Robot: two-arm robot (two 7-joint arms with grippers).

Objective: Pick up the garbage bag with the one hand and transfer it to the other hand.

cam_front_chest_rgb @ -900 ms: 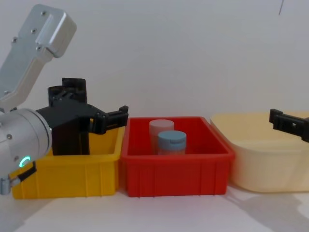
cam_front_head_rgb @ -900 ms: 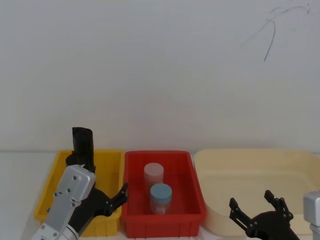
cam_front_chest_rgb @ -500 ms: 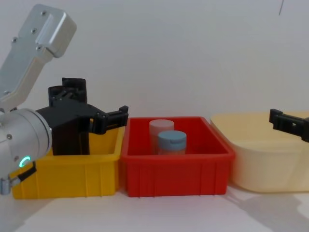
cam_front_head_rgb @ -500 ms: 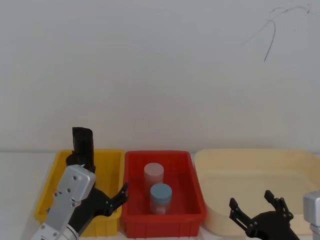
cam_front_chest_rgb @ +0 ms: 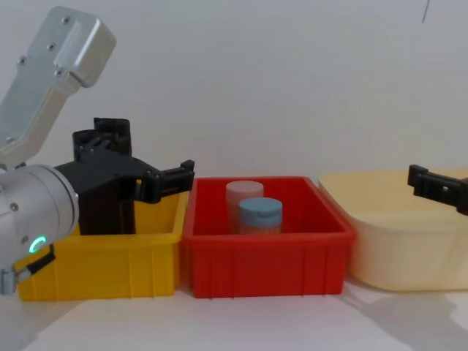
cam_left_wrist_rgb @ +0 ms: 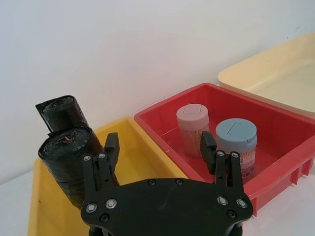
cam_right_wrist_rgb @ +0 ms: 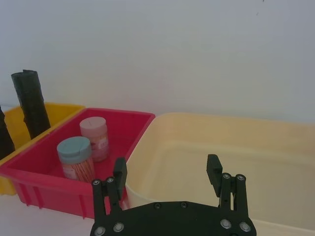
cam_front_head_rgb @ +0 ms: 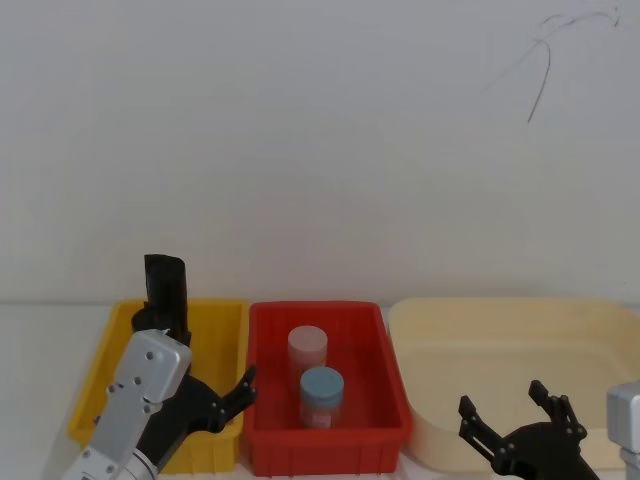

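Your black, fingered left gripper [cam_left_wrist_rgb: 160,142] hangs over the glossy yellow plastic bin [cam_left_wrist_rgb: 125,127] with its jaws spread wide. The thick black roll of wrinkled garbage-bag film [cam_left_wrist_rgb: 64,160] stands upright just outside one jaw, not between them, with a slimmer black roll [cam_left_wrist_rgb: 60,109] behind it. Your right gripper [cam_right_wrist_rgb: 166,164] also has its jaws apart, with the smooth cream tub [cam_right_wrist_rgb: 275,147] ahead of them and the red plastic bin [cam_right_wrist_rgb: 129,118] off to one side.
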